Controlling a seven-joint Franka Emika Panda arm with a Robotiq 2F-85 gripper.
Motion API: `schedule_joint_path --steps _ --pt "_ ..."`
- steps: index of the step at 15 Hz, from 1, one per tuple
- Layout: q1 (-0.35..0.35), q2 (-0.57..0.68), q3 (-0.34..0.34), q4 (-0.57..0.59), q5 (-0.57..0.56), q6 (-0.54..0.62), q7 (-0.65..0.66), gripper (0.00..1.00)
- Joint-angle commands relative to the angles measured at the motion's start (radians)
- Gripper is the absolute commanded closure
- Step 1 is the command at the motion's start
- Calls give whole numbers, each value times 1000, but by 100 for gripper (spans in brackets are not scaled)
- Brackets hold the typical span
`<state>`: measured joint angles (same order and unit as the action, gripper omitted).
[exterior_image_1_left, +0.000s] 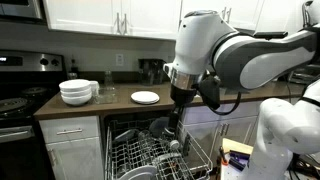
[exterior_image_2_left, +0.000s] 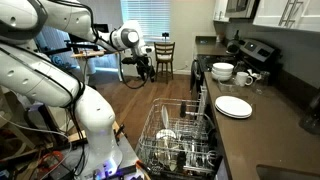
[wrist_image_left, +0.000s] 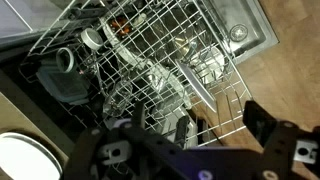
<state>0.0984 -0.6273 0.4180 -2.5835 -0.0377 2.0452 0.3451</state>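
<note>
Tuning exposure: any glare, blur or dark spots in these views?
In an exterior view the window blows out and the foreground is dim; in an exterior view the dishwasher rack sits in shadow under the arm; in the wrist view the open gripper is dark and soft, the rack sharper.

Kitchen scene: a brown countertop (exterior_image_1_left: 115, 104) carries a stack of white bowls (exterior_image_1_left: 77, 92) at one end and a pair of white plates (exterior_image_1_left: 145, 97) lying flat farther along, well apart from the stack. Small cups (exterior_image_2_left: 246, 78), too small to make out clearly, stand just beside the bowls. Below the counter's edge a wire dishwasher rack (exterior_image_1_left: 150, 155) stands pulled out over the wood floor (wrist_image_left: 285, 70), loaded with a dark bowl (wrist_image_left: 60, 85) and glassware (wrist_image_left: 208, 66) among its tines.
</note>
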Motion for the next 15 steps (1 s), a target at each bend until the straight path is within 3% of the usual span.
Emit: schedule_joint_path --steps 1,7,13,15 --pt "30 8 -26 2 -20 -3 17 0" --pt "30 8 -26 2 -20 -3 17 0" --pt "36 270 -157 93 -18 106 -245 0" --pt "14 388 -161 158 -8 144 -353 0"
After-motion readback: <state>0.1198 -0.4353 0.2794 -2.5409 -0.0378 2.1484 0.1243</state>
